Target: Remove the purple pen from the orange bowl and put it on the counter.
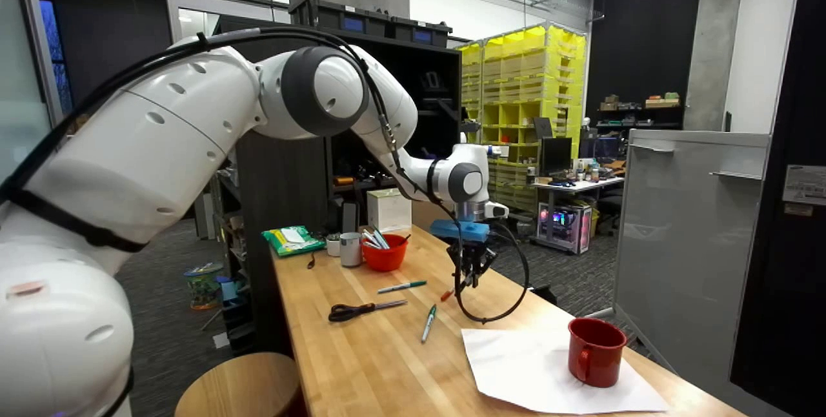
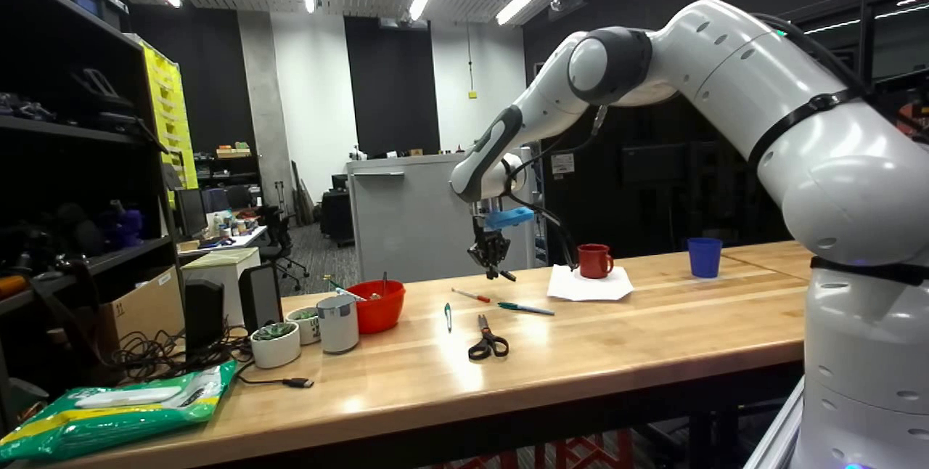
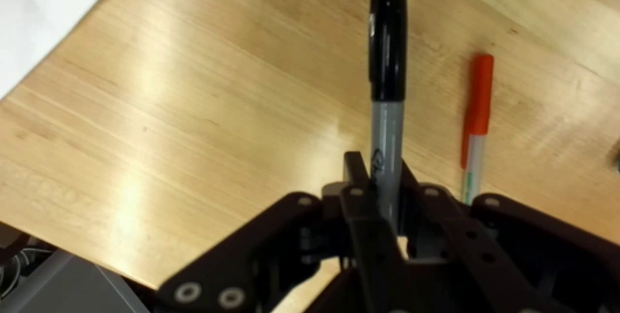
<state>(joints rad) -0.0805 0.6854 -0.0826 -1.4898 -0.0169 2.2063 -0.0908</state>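
The orange bowl (image 1: 385, 259) stands near the counter's far end and holds several pens; it also shows in an exterior view (image 2: 382, 314). My gripper (image 3: 381, 172) is shut on a grey marker with a black cap (image 3: 389, 56). The cap end sticks out past the fingertips. The held pen's cap looks black, and no clearly purple pen shows. In both exterior views the gripper (image 1: 472, 280) (image 2: 501, 274) hangs above the counter (image 1: 381, 365), apart from the bowl. A red-orange pen (image 3: 480, 95) lies on the counter beside it, below.
Green pens (image 1: 402, 286) (image 1: 429, 323) and black scissors (image 1: 361, 311) lie on the counter. A dark red mug (image 1: 597, 352) stands on white paper (image 1: 510, 372). A grey can (image 2: 338, 324) is beside the bowl. A blue cup (image 2: 704, 257) stands nearer the robot's base.
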